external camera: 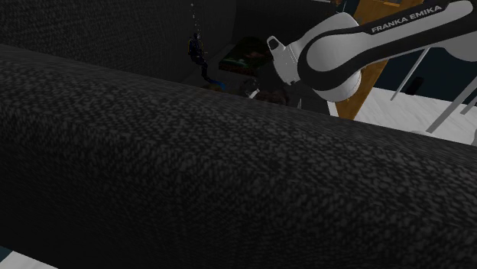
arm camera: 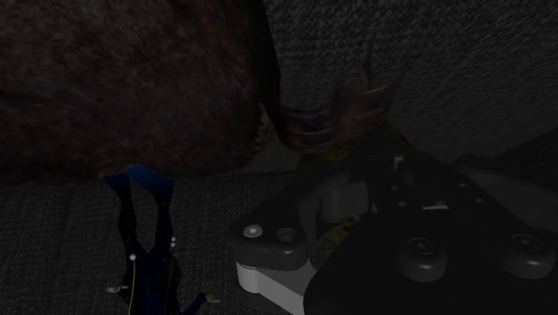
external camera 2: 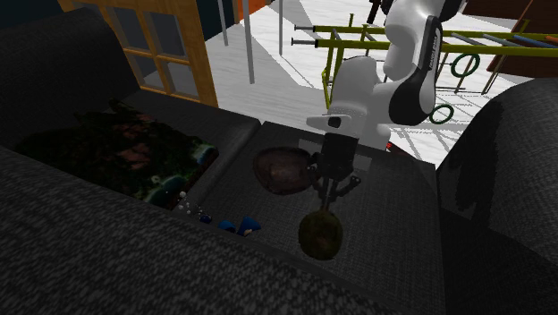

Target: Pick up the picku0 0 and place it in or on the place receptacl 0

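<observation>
Over the back of a dark sofa [external camera: 191, 168], in the shoulder view, the rough fabric takes up most of what I can see. The white arm [external camera: 344, 53] comes in at 2 o'clock, with its maker's name on the upper link. A small blue figure [external camera: 197, 55] stands at about 12 o'clock beyond the sofa edge. An orange wooden frame [external camera: 376, 38] rises behind the arm, with white floor [external camera: 413, 115] at 3 o'clock.

From the second exterior view, the arm reaches down from 1 o'clock to the sofa seat [external camera 2: 393, 215]. The gripper [external camera 2: 329, 199] hangs near the middle. A round olive-brown object [external camera 2: 320, 235] sits right under it, at its 6 o'clock. I cannot tell whether the jaws are released or clenched, nor whether the object rests on the seat or is lifted off it. A brown bowl [external camera 2: 279, 170] lies on the seat just beside the gripper, at its 10 o'clock. The blue figure is at 9 o'clock from the round object. A dark patterned cushion [external camera 2: 125, 152] lies at 9 o'clock, and a yellow-green rack [external camera 2: 376, 40] stands on the floor at 12 o'clock.

Through the wrist view, which is dim, the brown bowl looms large, with the blue figure just beside it. A reddish-brown shape with an olive patch [arm camera: 335, 121] touches the bowl's edge, too dim to name. The dark knobbed gripper [arm camera: 429, 259] lies near it.
</observation>
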You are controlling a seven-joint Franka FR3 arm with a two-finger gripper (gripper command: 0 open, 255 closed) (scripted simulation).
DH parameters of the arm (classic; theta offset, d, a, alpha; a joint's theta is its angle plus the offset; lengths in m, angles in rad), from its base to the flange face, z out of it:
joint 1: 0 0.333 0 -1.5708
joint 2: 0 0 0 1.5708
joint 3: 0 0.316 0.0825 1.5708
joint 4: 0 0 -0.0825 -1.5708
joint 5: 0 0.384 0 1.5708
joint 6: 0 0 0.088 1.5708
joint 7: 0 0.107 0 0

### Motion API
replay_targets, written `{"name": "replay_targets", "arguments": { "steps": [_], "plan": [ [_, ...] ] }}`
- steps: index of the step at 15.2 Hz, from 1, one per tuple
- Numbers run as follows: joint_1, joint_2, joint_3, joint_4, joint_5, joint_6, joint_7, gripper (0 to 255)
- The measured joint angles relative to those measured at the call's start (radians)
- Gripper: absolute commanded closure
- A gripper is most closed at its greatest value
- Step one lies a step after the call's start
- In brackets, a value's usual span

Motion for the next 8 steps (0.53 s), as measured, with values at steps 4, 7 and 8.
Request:
{"name": "replay_targets", "arguments": {
  "steps": [4, 7, 8],
  "plan": [
    [0.000, 0.000, 0.000, 0.000, 0.000, 0.000, 0.000, 0],
    [-0.158, -0.007, 0.141, 0.063, -0.125, -0.129, 0.117, 0],
    [-0.238, 0.004, 0.213, 0.125, -0.214, -0.227, 0.188, 0]
  ]
}}
